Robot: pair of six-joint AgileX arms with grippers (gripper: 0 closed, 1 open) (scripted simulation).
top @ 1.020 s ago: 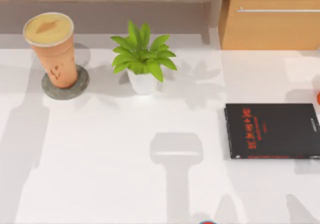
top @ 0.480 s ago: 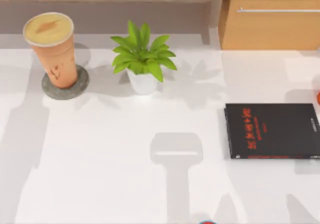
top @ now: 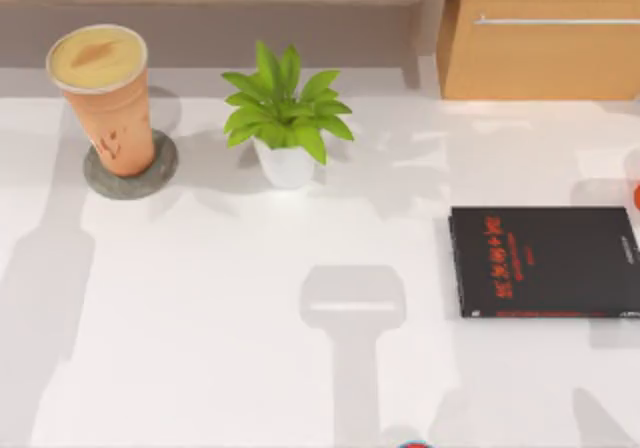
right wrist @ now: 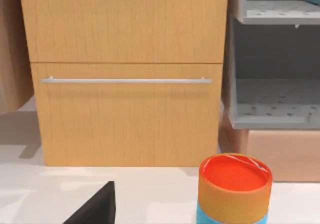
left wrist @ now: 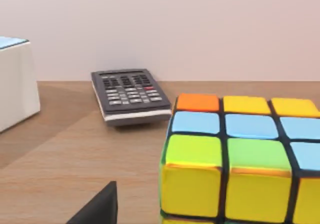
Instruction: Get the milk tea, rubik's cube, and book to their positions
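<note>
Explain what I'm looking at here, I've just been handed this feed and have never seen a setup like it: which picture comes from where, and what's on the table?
This is a simulated pair of AgileX arms at a white table.

The top view looks down at a slant. On the table's left, the milk tea stands on a round grey coaster. Beside it is a potted plant, and at the right a thin black book lies flat. A wooden drawer cabinet sits behind.

The left wrist view comes from a camera on the left arm. It looks across a wooden surface at the rubik's cube close up, with a dark calculator farther back.

The right wrist view faces the same kind of drawer cabinet, grey shelves and an orange-topped can.

Nothing is seen held in either hand.
</note>
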